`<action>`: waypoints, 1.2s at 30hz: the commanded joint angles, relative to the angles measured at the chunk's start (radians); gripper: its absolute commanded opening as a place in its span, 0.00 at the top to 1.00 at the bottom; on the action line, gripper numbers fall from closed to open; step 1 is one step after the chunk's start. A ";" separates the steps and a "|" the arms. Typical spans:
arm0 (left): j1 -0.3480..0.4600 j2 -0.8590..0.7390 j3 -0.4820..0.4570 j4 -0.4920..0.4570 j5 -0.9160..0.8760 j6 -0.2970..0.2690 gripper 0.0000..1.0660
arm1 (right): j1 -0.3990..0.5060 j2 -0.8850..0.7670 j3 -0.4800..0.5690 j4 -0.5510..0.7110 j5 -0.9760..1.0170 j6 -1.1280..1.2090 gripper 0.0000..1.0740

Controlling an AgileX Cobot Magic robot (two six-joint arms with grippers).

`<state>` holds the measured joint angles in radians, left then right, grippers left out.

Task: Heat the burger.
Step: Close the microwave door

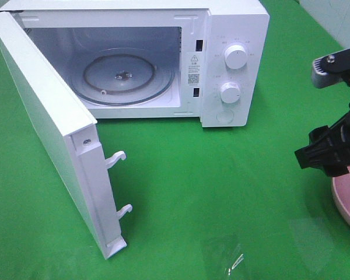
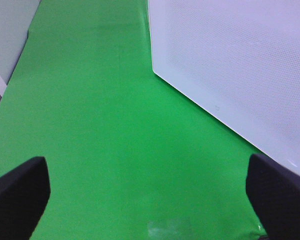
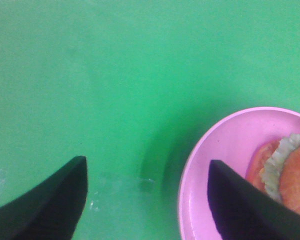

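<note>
While the right gripper (image 3: 147, 200) hangs with jaws apart and empty, the burger (image 3: 290, 172) sits on the pink plate (image 3: 225, 150) just outside one finger; probably light, soft, slippery: grip both bun sides gently.

The left gripper (image 2: 147, 197) gapes wide, empty.

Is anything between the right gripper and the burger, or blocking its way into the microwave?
Nothing visible does. The right gripper is open above the pink plate holding the burger. The microwave door stands open, its turntable bare.
</note>
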<state>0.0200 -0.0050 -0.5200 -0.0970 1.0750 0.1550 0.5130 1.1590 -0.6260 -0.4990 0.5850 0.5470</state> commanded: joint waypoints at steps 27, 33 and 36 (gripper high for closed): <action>0.002 -0.006 0.003 -0.002 -0.004 -0.009 0.06 | -0.001 -0.568 0.014 0.261 0.379 -0.374 0.28; 0.002 -0.006 0.003 -0.002 -0.004 -0.009 0.06 | -0.001 -0.662 0.014 0.282 0.456 -0.374 0.29; 0.002 -0.006 0.003 -0.002 -0.004 -0.009 0.06 | -0.001 -0.725 0.026 0.303 0.470 -0.374 0.29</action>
<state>0.0200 -0.0050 -0.5200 -0.0970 1.0750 0.1550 0.5130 0.4800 -0.6140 -0.2140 1.0400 0.1830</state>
